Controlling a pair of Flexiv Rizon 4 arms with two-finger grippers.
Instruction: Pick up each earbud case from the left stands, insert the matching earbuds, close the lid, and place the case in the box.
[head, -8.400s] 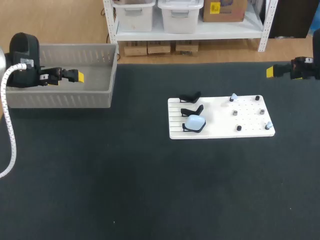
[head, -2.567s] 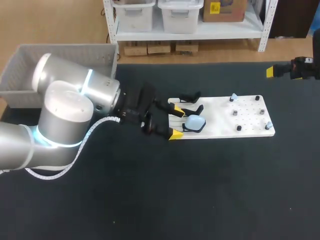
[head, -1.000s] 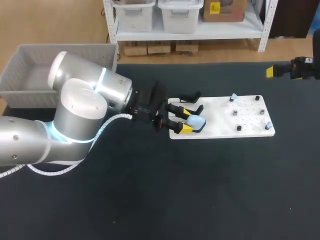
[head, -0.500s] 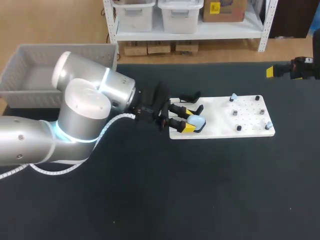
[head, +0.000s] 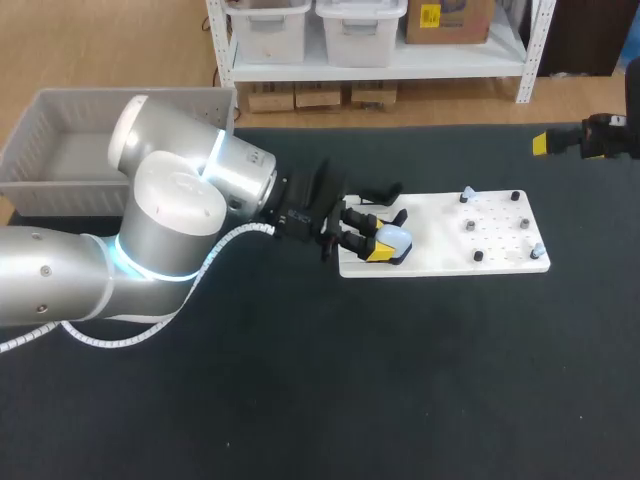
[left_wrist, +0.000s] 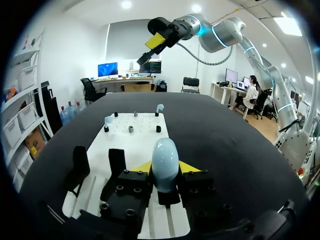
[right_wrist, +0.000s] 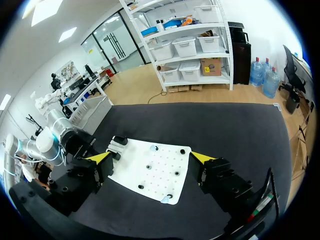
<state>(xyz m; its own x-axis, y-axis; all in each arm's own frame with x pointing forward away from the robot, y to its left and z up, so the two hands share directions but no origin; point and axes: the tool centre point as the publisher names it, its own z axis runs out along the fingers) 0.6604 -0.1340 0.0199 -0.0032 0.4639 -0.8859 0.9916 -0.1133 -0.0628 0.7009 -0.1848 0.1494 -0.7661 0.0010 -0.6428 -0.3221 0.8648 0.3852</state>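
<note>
pinches the pale blue earbud case (left_wrist: 165, 155) in the left gripper (left_wrist: 165, 169), long axis pointing 3 o'clock to the right; holds the right gripper (right_wrist: 151, 157) open, well apart at 2 o'clock.

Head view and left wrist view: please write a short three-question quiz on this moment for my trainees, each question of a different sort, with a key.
1. True or false: the right gripper hangs directly over the white board.
2. What is between the fingers of the left gripper? A) a light blue earbud case B) a black peg C) nothing
3. Fill in: in the left wrist view, ___ empty black stands are beside the case.
Key: 1. False, it is well off to the board's side. 2. A. 3. Two.
</note>
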